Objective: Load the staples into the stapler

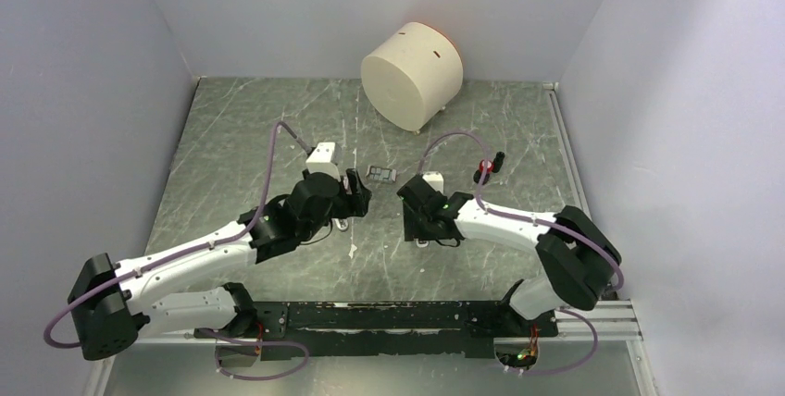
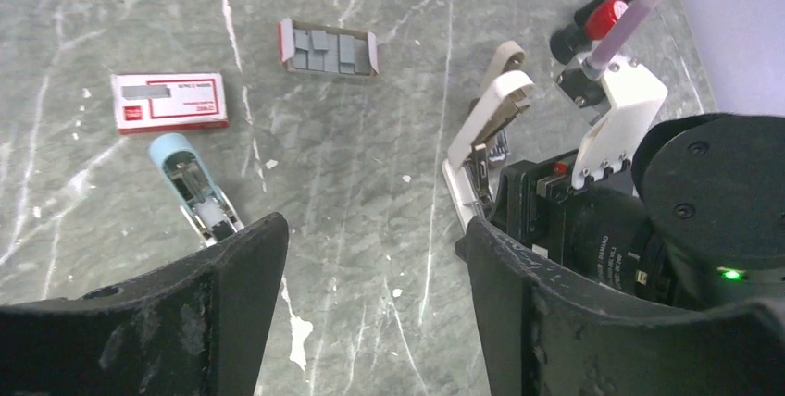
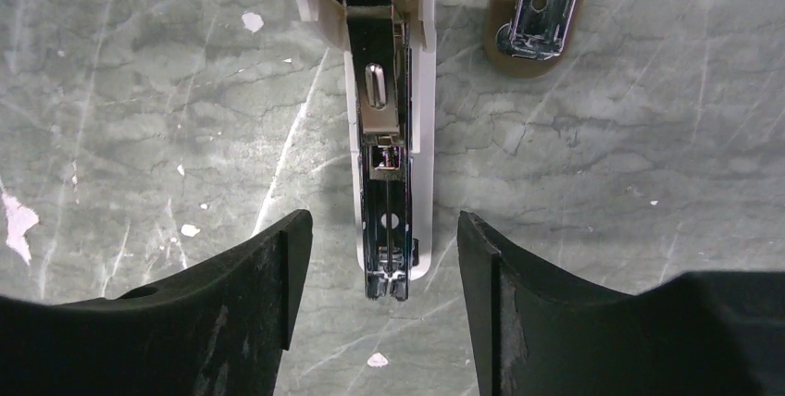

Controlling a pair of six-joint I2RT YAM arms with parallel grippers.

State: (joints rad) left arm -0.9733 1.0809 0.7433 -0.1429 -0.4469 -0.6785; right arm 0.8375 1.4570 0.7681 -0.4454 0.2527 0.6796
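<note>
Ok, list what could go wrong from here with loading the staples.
1. The staples lie as thin loose strips crowded in their tray; the left jaws, open and empty, may pinch several or snap one.
2. The white stapler lies open but ungripped by the open right jaws; its channel is narrow, so a strip could miss or push it aside.

Left pincer (image 2: 370, 257) and right pincer (image 3: 384, 234) both gape wide, only the right pointing roughly downward.

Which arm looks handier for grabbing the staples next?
Probably the left. The left gripper, open, faces the staples directly, while the right gripper, also open, hangs over the opened stapler.
</note>
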